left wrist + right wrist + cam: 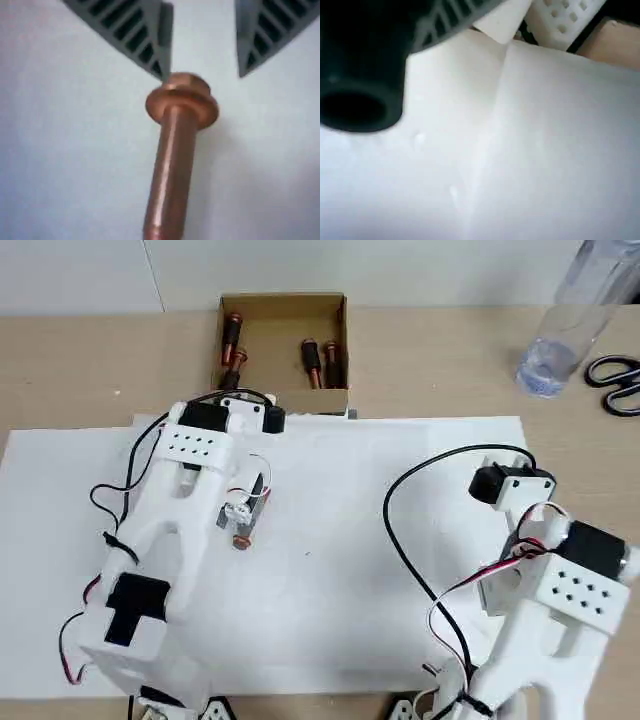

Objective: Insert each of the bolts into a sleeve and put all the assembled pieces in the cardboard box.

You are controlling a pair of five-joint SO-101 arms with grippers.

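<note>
Copper bolt [177, 155] lying on white paper [350, 570], its flanged head between the spread-apart fingertips of the left gripper [202, 75], one fingertip [157, 65] touching it. Cardboard box [283, 302] at 12 o'clock from the gripper.

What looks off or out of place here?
Nothing spilled or damaged. One bolt lies bare on the white paper at the tips of the open left gripper, no sleeve on it yet. The paper has a crease. Scissors and a clear bottle sit on the table beyond the paper, not part of the job.
</note>
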